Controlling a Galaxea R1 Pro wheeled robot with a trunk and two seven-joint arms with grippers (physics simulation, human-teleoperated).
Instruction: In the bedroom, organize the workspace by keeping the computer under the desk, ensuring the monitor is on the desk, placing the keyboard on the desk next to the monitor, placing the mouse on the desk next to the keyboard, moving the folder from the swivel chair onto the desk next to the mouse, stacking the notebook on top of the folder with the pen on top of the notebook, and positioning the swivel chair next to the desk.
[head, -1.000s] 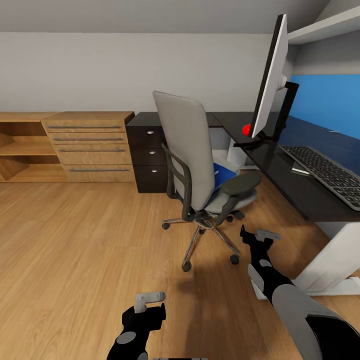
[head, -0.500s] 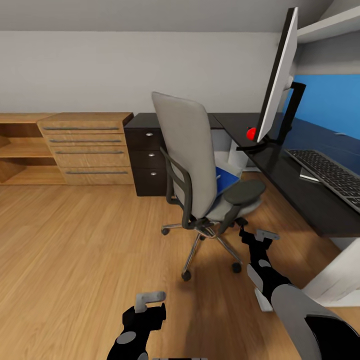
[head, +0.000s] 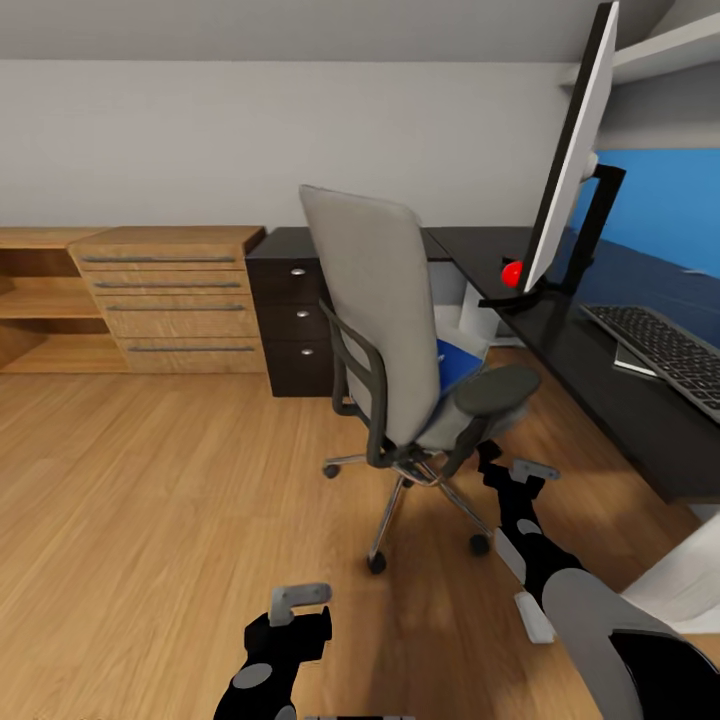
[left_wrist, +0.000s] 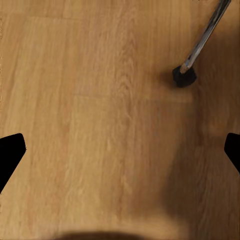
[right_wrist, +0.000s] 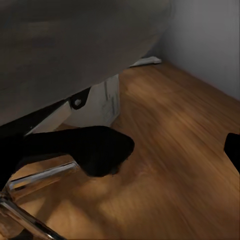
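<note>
Blue folder (head: 455, 362) lies on the swivel chair (head: 400, 330) seat, just ahead of the right gripper (head: 512, 470), whose fingers stand apart and empty below the armrest. Left gripper (head: 298, 600), also spread and empty, hangs over wood floor (head: 150, 480) near a castor (left_wrist: 184, 76).

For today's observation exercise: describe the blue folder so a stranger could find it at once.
Start at the swivel chair standing on the wooden floor before the black desk. On its seat, just past the tall grey backrest, lies the folder. Its bright blue cover stands out from the grey padding and black armrests around it.
</note>
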